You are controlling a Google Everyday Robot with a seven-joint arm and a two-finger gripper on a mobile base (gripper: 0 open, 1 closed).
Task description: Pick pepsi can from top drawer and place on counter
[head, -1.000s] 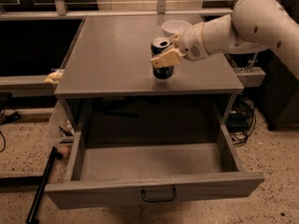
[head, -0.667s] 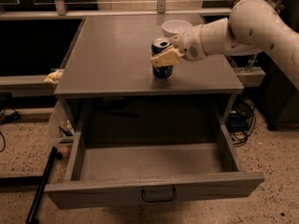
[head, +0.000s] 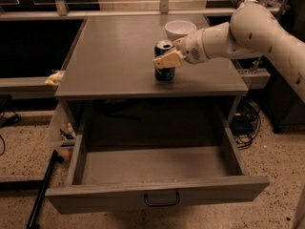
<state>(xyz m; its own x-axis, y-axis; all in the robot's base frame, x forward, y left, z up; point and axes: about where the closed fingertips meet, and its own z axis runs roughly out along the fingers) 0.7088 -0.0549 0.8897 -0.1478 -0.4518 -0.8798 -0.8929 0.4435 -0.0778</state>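
The pepsi can [head: 164, 73], dark blue with a silver top, stands upright on the grey counter [head: 119, 56] right of centre, near its front edge. My gripper [head: 161, 57] reaches in from the right and is shut on the pepsi can. One tan finger [head: 167, 59] lies across the can's front; the other is hidden behind it. The top drawer [head: 157, 194] is pulled fully open below the counter. It shows a bare grey floor and a black wire handle [head: 162, 200].
A white bowl [head: 179, 29] sits on the counter just behind the can and the gripper. A yellow object [head: 55, 78] lies on the ledge left of the counter. Cables [head: 245, 118] lie on the floor at right, and a black pole [head: 43, 190] leans at lower left.
The can has been lowered a little onto the counter with my gripper around it. The arm's upper part has shifted only slightly.
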